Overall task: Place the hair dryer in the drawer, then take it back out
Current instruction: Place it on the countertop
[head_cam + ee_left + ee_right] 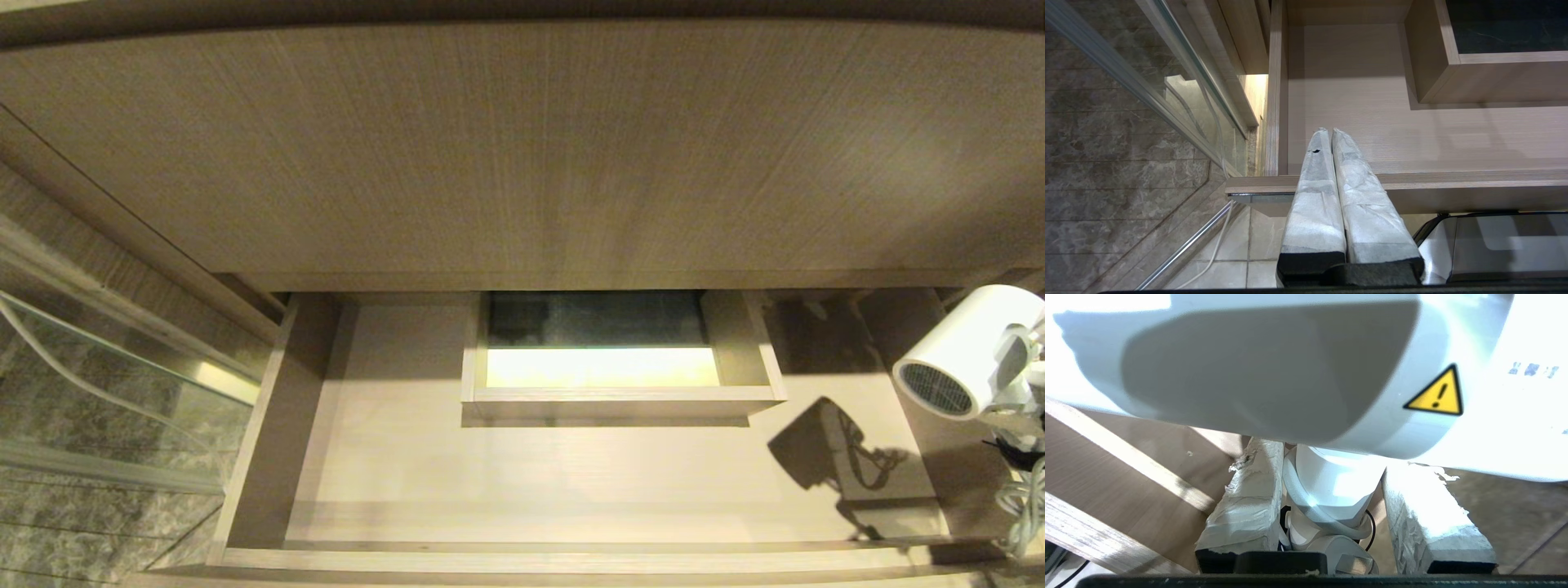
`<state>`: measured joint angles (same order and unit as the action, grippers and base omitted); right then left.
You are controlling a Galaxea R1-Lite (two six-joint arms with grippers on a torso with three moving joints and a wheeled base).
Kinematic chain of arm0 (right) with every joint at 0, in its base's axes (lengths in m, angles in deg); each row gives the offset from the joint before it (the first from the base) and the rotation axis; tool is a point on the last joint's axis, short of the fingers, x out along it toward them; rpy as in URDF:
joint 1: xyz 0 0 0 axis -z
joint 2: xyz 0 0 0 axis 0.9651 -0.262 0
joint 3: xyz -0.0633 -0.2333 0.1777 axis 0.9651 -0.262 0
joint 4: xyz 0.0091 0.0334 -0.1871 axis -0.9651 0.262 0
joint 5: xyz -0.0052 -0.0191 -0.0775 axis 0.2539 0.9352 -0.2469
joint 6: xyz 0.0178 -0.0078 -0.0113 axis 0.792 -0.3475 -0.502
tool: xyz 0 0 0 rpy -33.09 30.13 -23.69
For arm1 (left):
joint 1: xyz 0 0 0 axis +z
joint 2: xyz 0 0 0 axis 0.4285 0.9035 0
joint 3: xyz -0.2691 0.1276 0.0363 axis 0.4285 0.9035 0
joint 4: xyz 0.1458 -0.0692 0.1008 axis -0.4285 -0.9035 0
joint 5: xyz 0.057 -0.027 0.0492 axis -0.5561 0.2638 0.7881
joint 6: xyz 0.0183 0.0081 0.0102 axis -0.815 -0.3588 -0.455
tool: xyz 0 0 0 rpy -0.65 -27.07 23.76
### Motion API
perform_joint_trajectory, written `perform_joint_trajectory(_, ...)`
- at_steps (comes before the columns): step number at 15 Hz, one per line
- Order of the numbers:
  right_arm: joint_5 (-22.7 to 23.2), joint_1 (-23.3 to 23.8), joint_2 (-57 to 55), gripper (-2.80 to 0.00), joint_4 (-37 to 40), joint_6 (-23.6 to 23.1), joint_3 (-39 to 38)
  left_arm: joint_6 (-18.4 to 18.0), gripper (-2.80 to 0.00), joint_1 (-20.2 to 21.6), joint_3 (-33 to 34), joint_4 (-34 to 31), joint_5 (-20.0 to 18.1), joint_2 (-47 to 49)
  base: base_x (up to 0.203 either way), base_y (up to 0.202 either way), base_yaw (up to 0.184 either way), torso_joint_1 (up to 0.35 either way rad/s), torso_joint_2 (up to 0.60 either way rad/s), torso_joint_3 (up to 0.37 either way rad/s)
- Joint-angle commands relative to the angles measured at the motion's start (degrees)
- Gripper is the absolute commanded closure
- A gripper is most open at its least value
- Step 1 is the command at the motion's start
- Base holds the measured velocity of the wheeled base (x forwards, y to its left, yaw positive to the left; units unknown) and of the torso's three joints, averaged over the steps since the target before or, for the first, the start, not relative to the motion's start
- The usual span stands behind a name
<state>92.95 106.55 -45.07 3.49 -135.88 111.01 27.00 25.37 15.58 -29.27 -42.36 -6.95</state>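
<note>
- the hair dryer (967,347) hangs in the air over the right end of the drawer (522,560), near its right wall, barrel roughly level with the grey grille end turned toward the front rail. it touches no part of the drawer floor, and its shadow falls on the bare floor to its left.
- you hold it by the stubby handle (1331,490): the right gripper (1331,514) has its padded fingers (1249,506) clamped on either side of the handle, just under the barrel. gripping there leaves the barrel clear, so in my judgement it can be laid flat without the fingers being pinned under it.
- the bundled white cord (1030,498) dangles below the gripper by the drawer's front right corner; it could snag on the front rail or the right wall, so mind it.
- the drawer stands pulled well out, nothing resting on its floor, which is why there is room to lower the dryer. the boxed cutout (620,392) sits at the middle of the back, well apart from the dryer.
- whether you are on the way in or the way out, i cannot tell from this alone.
- the left gripper (1326,132) hangs parked over the drawer's front left corner, fingers pressed together, holding nothing and out of the way.
</note>
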Motion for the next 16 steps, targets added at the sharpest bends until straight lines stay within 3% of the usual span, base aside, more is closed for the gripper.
perform_joint_trajectory(1, 0.2, 0.3, 3.1, 0.0, -0.3, -0.4, 0.2, 0.0, 0.0, 0.0, 0.0, 0.0, 0.0, -0.1, 0.0, 0.0, 0.0, 0.0, 0.0, 0.0)
perform_joint_trajectory(6, 0.3, 2.7, 8.9, 0.0, -2.9, -0.4, -1.4, 0.0, 0.0, 0.0, 0.0, 0.0, 0.0, 0.0, 0.0, 0.0, 0.0, 0.0, 0.0, 0.0)
perform_joint_trajectory(16, 0.1, 3.1, 15.3, 0.0, -3.5, -0.2, -2.6, 0.0, 0.0, 0.0, 0.0, 0.0, 0.0, -0.1, 0.0, 0.0, 0.0, 0.0, 0.0, 0.0)
